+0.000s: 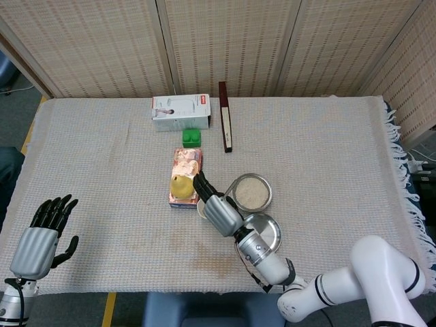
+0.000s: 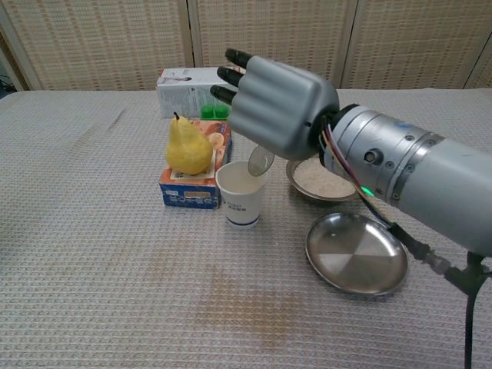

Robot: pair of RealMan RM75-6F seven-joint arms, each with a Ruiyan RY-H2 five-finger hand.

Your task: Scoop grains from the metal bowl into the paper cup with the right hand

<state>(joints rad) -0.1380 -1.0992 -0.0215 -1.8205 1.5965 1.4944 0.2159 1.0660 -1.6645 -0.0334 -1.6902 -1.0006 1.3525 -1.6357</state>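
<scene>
A white paper cup (image 2: 242, 194) stands to the left of the metal bowl (image 2: 323, 178), which is filled with pale grains (image 1: 251, 191). My right hand (image 2: 280, 104) hovers above and just right of the cup and holds a metal spoon (image 2: 260, 161). The spoon's bowl hangs tilted down over the cup's right rim; its handle is hidden inside the hand. In the head view my right hand (image 1: 218, 210) covers most of the cup. My left hand (image 1: 41, 238) hovers at the table's near left corner, with its fingers apart and nothing in them.
An empty metal dish (image 2: 356, 254) lies to the right of the cup. A yellow pear (image 2: 188, 146) sits on a flat box (image 2: 191, 190) to the cup's left. Farther back are a white carton (image 1: 180, 111), a green block (image 1: 193, 137) and a dark stick (image 1: 225, 126).
</scene>
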